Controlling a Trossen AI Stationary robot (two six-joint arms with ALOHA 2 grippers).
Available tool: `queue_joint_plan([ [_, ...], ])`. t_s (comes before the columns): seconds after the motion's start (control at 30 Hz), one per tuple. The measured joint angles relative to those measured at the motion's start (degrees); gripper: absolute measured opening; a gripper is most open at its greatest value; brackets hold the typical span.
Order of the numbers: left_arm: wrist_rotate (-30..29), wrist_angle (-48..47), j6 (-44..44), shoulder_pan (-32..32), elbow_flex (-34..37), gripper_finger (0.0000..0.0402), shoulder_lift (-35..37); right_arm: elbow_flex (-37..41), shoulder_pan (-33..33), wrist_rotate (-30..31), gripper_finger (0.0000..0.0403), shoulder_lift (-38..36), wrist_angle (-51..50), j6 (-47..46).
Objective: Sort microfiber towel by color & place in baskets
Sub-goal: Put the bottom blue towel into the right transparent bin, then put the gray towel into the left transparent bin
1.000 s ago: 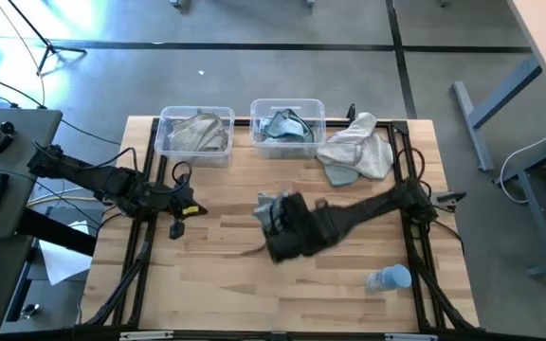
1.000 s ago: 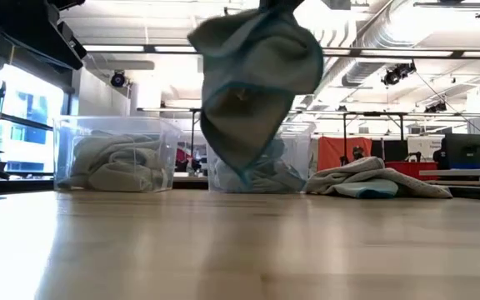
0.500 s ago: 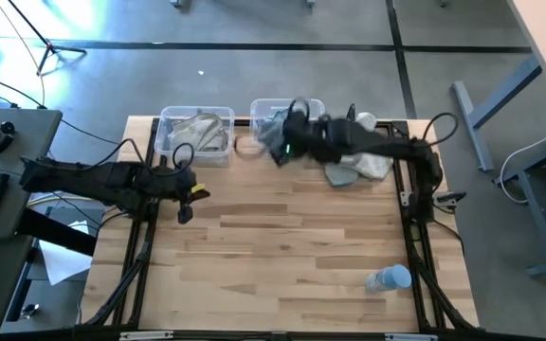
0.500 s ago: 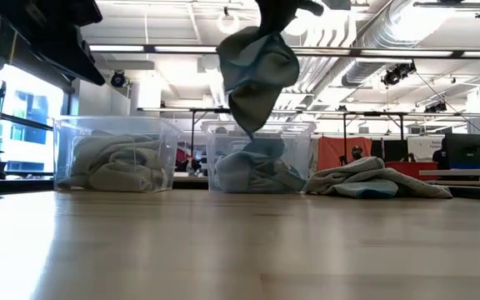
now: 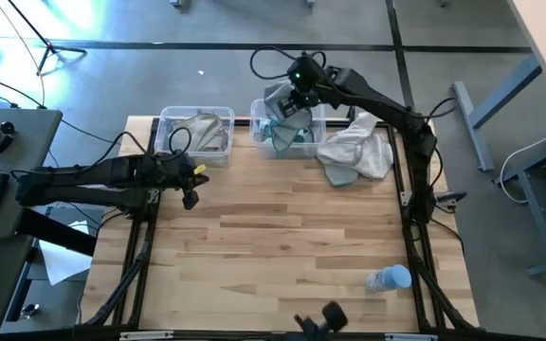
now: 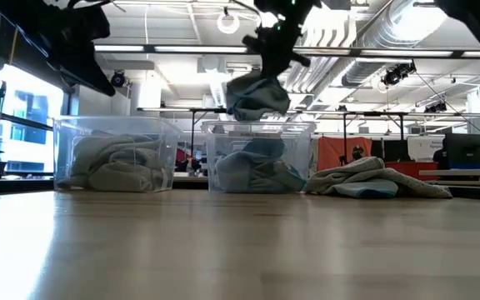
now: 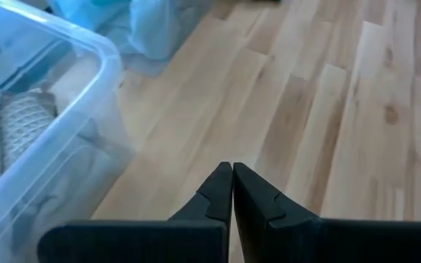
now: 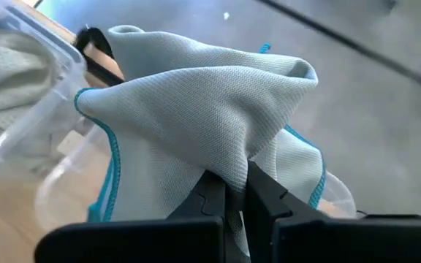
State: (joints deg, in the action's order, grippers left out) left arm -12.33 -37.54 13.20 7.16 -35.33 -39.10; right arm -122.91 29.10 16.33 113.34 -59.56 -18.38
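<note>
Pale wood, high view: the tabletop point(image 5: 282, 246) carries two clear baskets side by side at its far edge
Left basket point(image 5: 195, 134): grey-beige cloths point(image 5: 200, 133) lie inside
Right basket point(image 5: 287, 126): blue-teal cloths point(image 5: 290, 137) lie inside
Right end effector point(image 5: 292, 101): hangs over the right basket, pinched on a blue-teal towel point(image 5: 281, 102) that droops above the tub
Loose pile point(image 5: 358, 149): unsorted cloths heaped on the tabletop just beside the right basket
Left end effector point(image 5: 190, 189): well above the tabletop, near the front of the left basket, carrying nothing
Bottle point(image 5: 389, 278): bluish, lying near the front right corner, well apart from the cloths

Low view, held towel point(image 6: 257, 96): bunched in the air directly above the right basket point(image 6: 259, 157), clear of its rim, gripped from above by the right end effector point(image 6: 275, 60)
Left basket point(image 6: 115, 153): holds a grey-beige heap
Pile point(image 6: 376, 181): rests on the tabletop beside the right basket

Left wrist view, left end effector point(image 7: 232, 177): the two fingers meet with nothing between them, above bare wood, the clear wall of the left basket point(image 7: 57, 139) close by

Right wrist view, right end effector point(image 8: 229, 191): fingers closed tight on a fold of the towel point(image 8: 196, 117), whose teal stitched edge shows along its hem
</note>
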Motion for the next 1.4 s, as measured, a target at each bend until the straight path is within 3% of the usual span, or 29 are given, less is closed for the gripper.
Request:
queue_joint_plan([
  [0.17, 0.0, -0.1, 0.1, 2.1, 0.0, 0.0, 0.0, 0.0, 2.3, -6.7, 0.0005, 5.1, 1.0, 1.2],
  [0.37, 0.0, -0.1, 0.7, 4.3, 0.0, 0.0, 0.0, 0.0, 2.3, -10.2, 0.0012, 11.8, 0.6, 1.7],
  [0.83, -0.4, 0.1, 2.6, 8.9, 0.0, 0.0, 0.0, 0.0, 2.8, -12.4, 0.0109, 21.3, -0.4, -1.5],
  [1.1, -0.5, 0.1, 3.2, 9.5, 0.0, 0.0, 0.0, 0.0, 3.2, -12.5, 0.0155, 20.1, -0.1, 2.8],
  [1.4, -0.7, 0.1, 3.3, 9.5, 0.0, 0.0, 0.0, 0.0, 3.5, -12.4, 0.0178, 11.8, -1.5, 7.6],
])
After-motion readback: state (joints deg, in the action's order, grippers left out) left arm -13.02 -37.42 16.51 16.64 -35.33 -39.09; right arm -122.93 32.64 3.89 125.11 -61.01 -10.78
